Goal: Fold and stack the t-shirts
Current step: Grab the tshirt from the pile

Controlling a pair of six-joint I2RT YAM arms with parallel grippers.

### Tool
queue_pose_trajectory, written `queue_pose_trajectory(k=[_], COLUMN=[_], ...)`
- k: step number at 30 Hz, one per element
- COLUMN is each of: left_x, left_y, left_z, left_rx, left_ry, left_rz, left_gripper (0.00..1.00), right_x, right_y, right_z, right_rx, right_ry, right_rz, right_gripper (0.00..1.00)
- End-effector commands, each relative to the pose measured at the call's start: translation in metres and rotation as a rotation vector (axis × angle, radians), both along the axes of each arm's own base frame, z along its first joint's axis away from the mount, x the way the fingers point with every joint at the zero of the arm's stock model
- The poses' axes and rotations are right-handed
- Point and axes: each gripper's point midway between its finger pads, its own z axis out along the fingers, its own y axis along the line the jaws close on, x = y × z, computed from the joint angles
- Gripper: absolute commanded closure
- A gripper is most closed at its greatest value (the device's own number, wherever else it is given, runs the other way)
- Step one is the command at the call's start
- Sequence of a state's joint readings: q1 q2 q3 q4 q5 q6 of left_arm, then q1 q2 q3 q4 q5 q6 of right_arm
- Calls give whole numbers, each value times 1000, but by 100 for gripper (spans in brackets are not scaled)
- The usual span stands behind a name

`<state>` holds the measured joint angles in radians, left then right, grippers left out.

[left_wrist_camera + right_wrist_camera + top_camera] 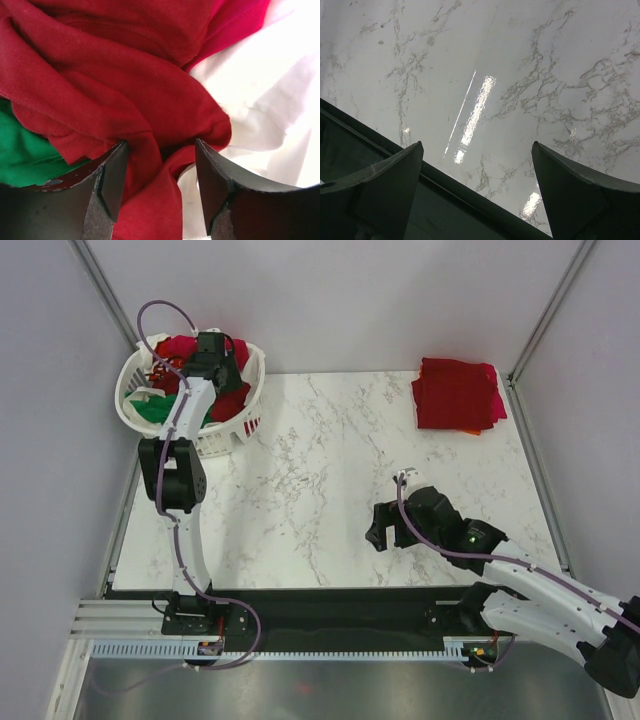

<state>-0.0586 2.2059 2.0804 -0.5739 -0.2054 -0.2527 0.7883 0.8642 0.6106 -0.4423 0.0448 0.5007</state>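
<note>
My left gripper (214,353) reaches down into the white lattice basket (222,445) at the back left. In the left wrist view it (160,145) is open, with a raised fold of a dark red t-shirt (125,85) between the fingers. A green t-shirt (20,150) lies to the left, a white one (260,100) to the right and a crimson-pink one (240,20) at the top. A folded stack of dark red t-shirts (457,392) lies at the table's back right, with an orange edge (470,430) under it. My right gripper (380,533) is open and empty.
The marble table (320,460) lies between the basket and the stack. The right gripper (477,145) hovers over the table near its dark front edge (395,165). Grey walls close the sides and back.
</note>
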Motion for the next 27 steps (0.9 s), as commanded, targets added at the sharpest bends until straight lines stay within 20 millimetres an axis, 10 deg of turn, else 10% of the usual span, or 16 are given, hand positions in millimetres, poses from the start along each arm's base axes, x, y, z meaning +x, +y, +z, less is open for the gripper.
queue_pose_trajectory(k=[1, 4, 9, 15, 19, 22, 25, 27], left_x=[10, 9, 8, 5, -2, -29, -102, -167], left_y=[7, 15, 22, 21, 5, -26, -70, -96], left_z=[19, 15, 12, 51, 139, 257, 422, 493], left_rx=[8, 50, 97, 87, 30, -38, -123, -161], left_ry=[-60, -47, -35, -106, -282, -522, -900, -1090], left_rz=[44, 60, 73, 78, 35, -63, -224, -325], left_gripper=[38, 49, 94, 98, 98, 98, 98, 98], right_x=[10, 10, 11, 10, 10, 11, 16, 19], right_y=[4, 5, 5, 5, 5, 5, -1, -8], right_z=[16, 12, 10, 7, 9, 17, 34, 44], right_rx=[13, 5, -1, -1, 6, 24, 46, 62], right_ry=[-45, -39, -36, -32, -36, -53, -96, -115], right_rz=[-11, -9, -9, -11, -13, -17, -65, -124], right_gripper=[2, 2, 2, 2, 2, 2, 2, 2])
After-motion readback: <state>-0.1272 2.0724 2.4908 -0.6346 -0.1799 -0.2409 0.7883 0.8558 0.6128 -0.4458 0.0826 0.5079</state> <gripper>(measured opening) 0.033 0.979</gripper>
